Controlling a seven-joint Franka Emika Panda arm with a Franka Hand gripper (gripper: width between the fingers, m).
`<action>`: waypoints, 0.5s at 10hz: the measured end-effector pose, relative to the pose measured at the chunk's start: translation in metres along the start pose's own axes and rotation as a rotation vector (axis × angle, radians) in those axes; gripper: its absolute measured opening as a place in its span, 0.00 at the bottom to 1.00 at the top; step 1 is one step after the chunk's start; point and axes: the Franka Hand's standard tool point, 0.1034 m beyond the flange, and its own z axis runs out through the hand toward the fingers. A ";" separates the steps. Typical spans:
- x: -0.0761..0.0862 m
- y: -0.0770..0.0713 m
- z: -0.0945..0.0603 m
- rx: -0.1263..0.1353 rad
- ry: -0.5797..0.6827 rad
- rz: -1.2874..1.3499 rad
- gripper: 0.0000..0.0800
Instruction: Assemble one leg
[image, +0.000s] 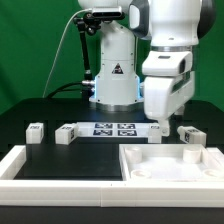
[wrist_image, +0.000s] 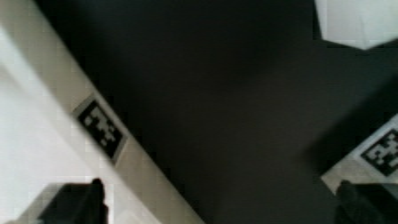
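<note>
Leg assembly: no step completed yet.
We find the gripper (wrist_image: 217, 202) jaws apart and empty. The small white tagged plastic leg block (image: 190, 133) lies loose on the table, right of centre, ungrasped and unfitted.

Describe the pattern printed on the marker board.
The white marker board carries black-and-white square tags, clearest in the exterior view.

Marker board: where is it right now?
Exterior view: the marker board lies flat at the centre of the table, between a leg on the view's left and the pincer, which is low on its right.
</note>
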 end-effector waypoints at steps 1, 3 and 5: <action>-0.002 -0.017 0.003 -0.002 0.019 0.191 0.81; -0.001 -0.036 0.008 0.023 0.019 0.517 0.81; 0.010 -0.053 0.009 0.037 0.016 0.736 0.81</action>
